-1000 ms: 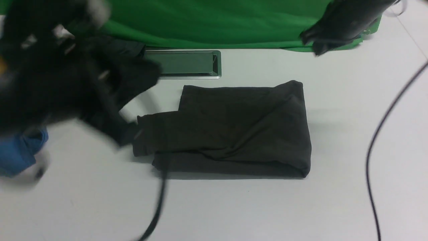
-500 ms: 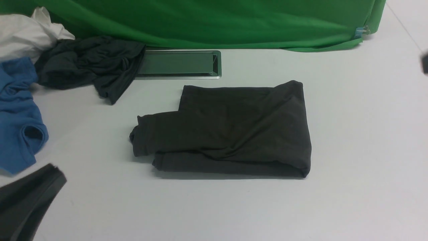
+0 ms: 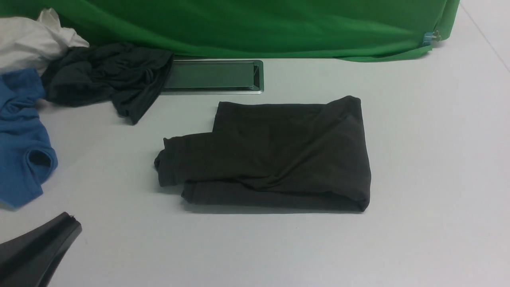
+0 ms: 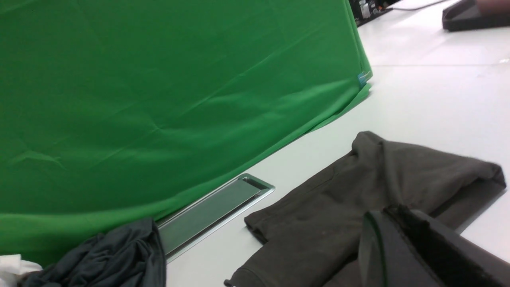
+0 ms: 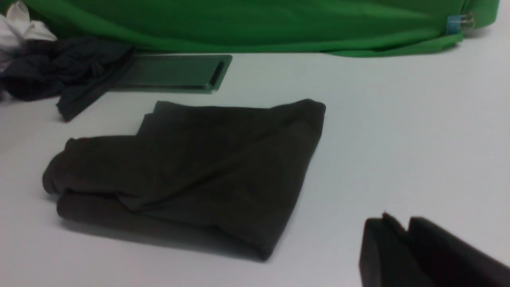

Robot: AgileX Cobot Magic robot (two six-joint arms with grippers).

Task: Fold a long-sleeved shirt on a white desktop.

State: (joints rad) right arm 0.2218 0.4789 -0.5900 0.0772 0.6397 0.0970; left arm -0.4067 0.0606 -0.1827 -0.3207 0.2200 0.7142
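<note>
The long-sleeved shirt (image 3: 275,155) lies folded into a thick, very dark rectangle in the middle of the white desktop (image 3: 418,159), with one cuffed sleeve end sticking out on its left side. Nothing touches it. My left gripper (image 3: 73,223) hangs above the near left corner, well away from the shirt, shut and holding nothing. From the left wrist, its closed tips (image 4: 382,211) stand in front of the shirt (image 4: 338,199). The right gripper (image 5: 398,223) is outside the front view. The right wrist view shows it over bare table beside the shirt (image 5: 191,167), jaws together and empty.
A silver-framed cable hatch (image 3: 211,75) sits behind the shirt. A crumpled dark grey-teal garment (image 3: 103,75), a blue shirt (image 3: 20,135) and a white cloth (image 3: 28,40) are piled at the far left. A green cloth backdrop (image 3: 259,24) closes off the back.
Both arms, blurred over the far left and top right a second ago, have pulled back. The left gripper now hangs above the near left corner. The shirt has not moved.
</note>
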